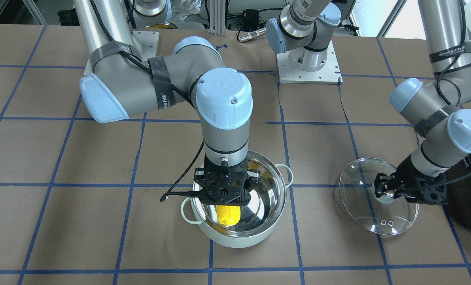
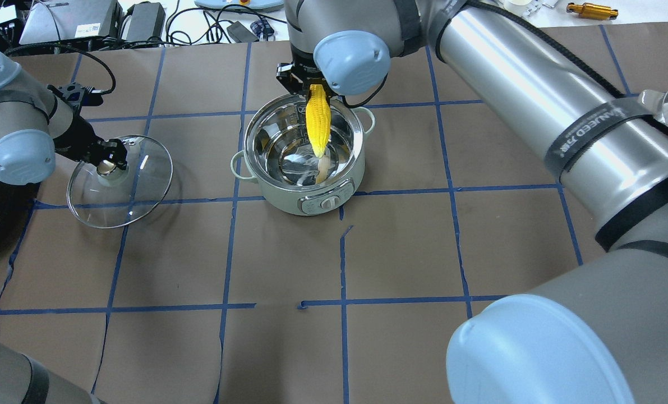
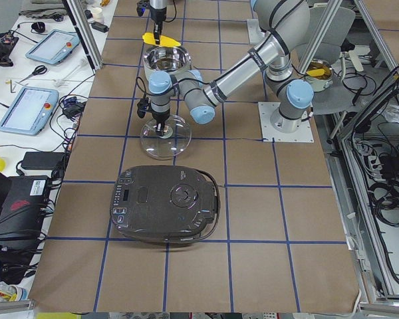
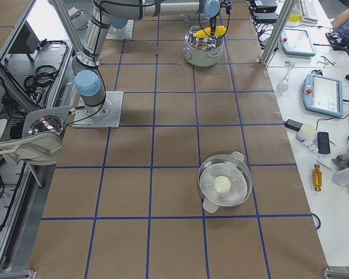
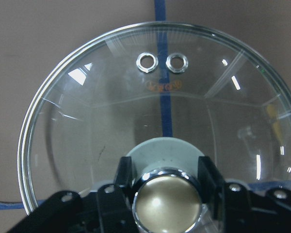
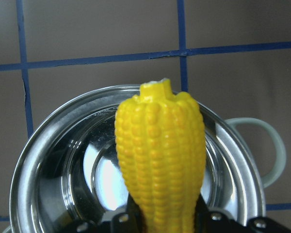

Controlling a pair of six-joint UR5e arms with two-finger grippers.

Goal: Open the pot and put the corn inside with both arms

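The pale mint pot (image 2: 289, 197) stands open on the table, its steel inside empty; it also shows in the front view (image 1: 235, 238) and the right wrist view (image 6: 48, 145). My right gripper (image 1: 223, 192) is shut on the thick end of the yellow corn (image 2: 317, 126) and holds it tip-down over the pot, above the rim. The corn also shows in the front view (image 1: 228, 214) and the right wrist view (image 6: 160, 150). My left gripper (image 2: 106, 163) is shut on the knob of the glass lid (image 2: 137, 193), which is off the pot, to its left, a little above the table. The lid (image 5: 111, 107) fills the left wrist view.
A large black appliance (image 3: 163, 203) lies beyond the lid, on the left arm's side. A second steel pot (image 4: 224, 186) with a white lump in it stands far off on the right arm's side. Side tables with tablets (image 3: 28, 109) run along the table's far edge.
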